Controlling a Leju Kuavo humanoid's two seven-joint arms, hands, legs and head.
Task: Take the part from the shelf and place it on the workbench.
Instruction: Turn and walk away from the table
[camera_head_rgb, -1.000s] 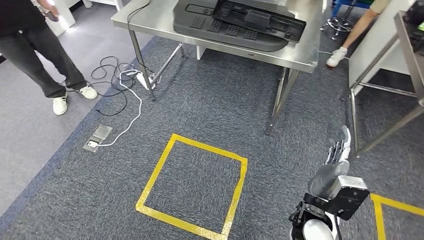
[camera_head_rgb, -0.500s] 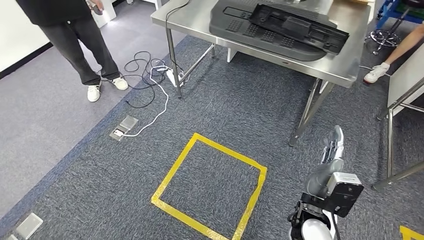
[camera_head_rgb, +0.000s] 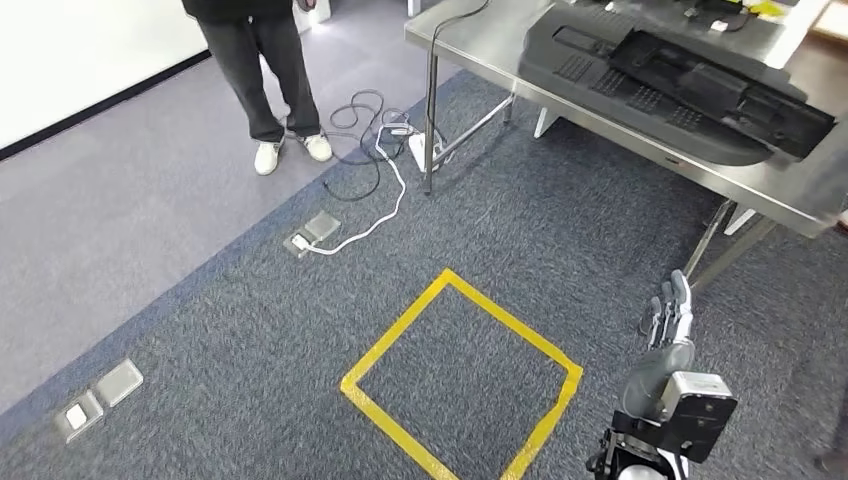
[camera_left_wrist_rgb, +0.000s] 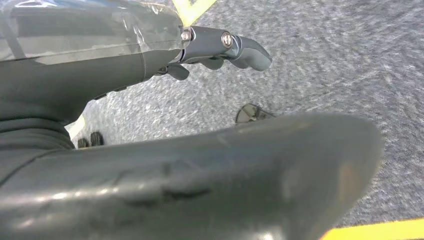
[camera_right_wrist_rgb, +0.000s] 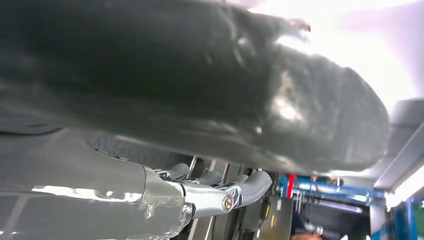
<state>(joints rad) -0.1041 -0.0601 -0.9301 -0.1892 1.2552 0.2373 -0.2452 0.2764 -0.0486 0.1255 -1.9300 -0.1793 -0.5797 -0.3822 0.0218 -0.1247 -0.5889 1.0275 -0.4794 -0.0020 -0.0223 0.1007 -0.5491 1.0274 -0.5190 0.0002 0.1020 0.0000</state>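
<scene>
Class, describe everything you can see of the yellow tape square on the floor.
The yellow tape square is an outline of flat yellow strips stuck on dark grey-blue carpet, enclosing bare carpet. It sits turned like a diamond in the head view, its near corner cut off by the picture's edge. Nothing rests on it; the steel table stands beyond it.

Open carpet (camera_head_rgb: 250, 330) lies ahead; cables (camera_head_rgb: 375, 130), a person (camera_head_rgb: 265, 60) and table legs (camera_head_rgb: 430, 120) crowd the far side.

Head view was evenly lit and pretty sharp, just some smear at the right edge. Right wrist view had blown-out white glare, and both wrist views were blurry up close.
</scene>
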